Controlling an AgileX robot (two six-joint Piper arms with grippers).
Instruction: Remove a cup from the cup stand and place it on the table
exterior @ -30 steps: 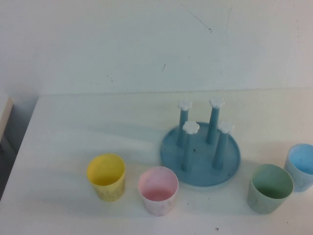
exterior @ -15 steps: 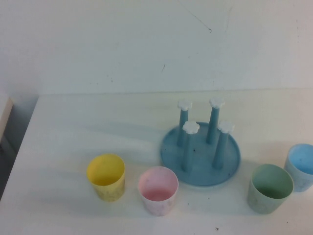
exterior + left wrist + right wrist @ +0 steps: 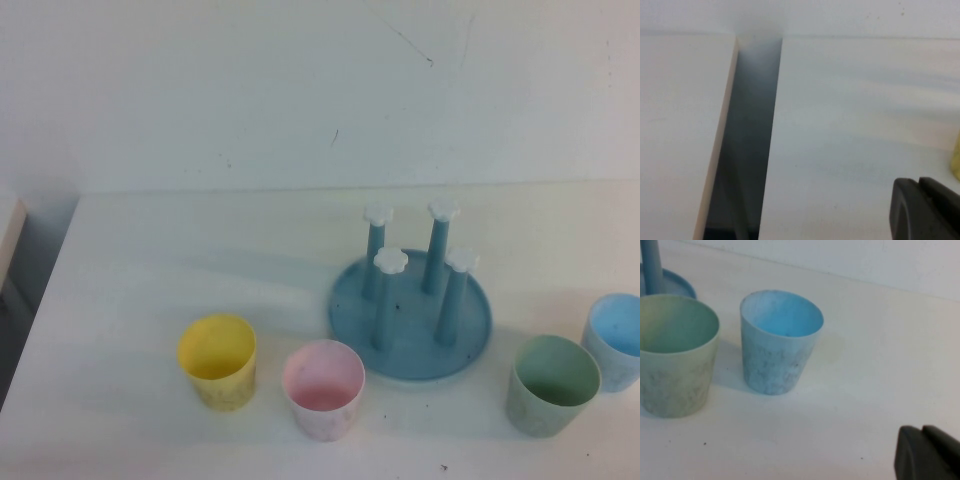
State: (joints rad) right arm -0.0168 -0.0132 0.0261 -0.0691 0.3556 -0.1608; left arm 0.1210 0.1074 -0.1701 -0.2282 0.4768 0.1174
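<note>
The mint-green cup stands upright on the white table, to the right of the cup stand. All of the stand's white-capped blue pegs are bare. In the right wrist view the cup is beside the light blue cup, with the stand's rim behind. My right gripper is shut and empty, over bare table apart from both cups. My left gripper is shut and empty, over the table's left part. Neither gripper shows in the high view.
A yellow cup and a pink cup stand upright at the front left of the stand. The light blue cup is at the right edge. A dark gap separates the table's left edge from a beige surface.
</note>
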